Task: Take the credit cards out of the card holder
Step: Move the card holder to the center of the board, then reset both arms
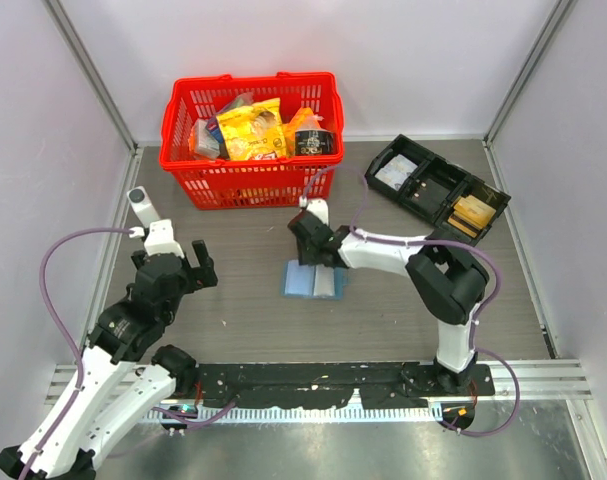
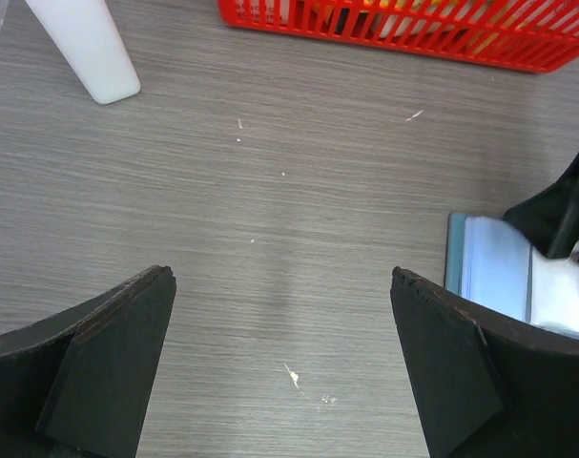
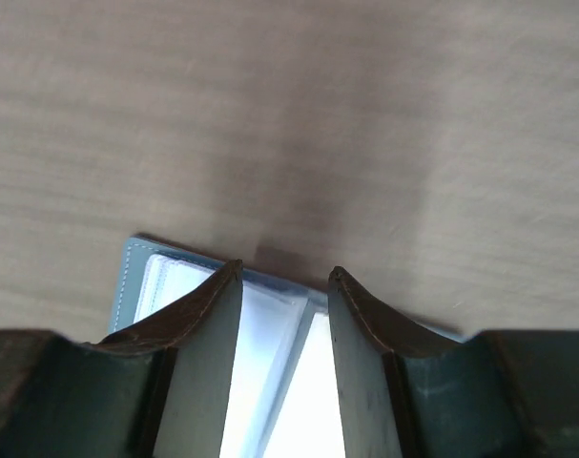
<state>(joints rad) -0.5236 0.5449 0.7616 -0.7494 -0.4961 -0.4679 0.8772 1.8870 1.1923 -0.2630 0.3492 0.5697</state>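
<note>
Grey wood-grain table [image 1: 243, 310] w/ white walls round it. At the back sits a red plastic basket [image 1: 248, 187] full of snack packs, and far right a black compartment tray [image 1: 415, 160] holds some tan-gold flat bits [image 1: 473, 213], prob. cards already.

The small flat blue card holder [image 1: 313, 281] lies open at mid-table, pale blue-grey inside facing up. It's well apart from basket and tray. Its long axis runs left-right across the table, fold running near-to-far.

The right arm's fingers [image 1: 308, 258] are right on it, at its far edge, astride the fold. They come down from the far side, pointing back toward the arm bases. Those fingers stand part-way apart, and the pale inner leaf shows in the gap btwn them. Can't tell if they pinch a leaf or just hover over it. No tan card shows in the holder from any view, so whatever's left is tucked in the sleeves, I'd guess.

The left arm's fingers [image 1: 175, 262] are spread as wide as they go, holding nothing, over bare table. The holder lies off to their right, near but not touching; its left panel and part of the right one show at the side of the left wrist view.

So the right arm is far nearer and prob. does the pull. A card should slide out along the sleeve, so the left may need to pin the near-left flap, else the whole holder lifts.
</note>
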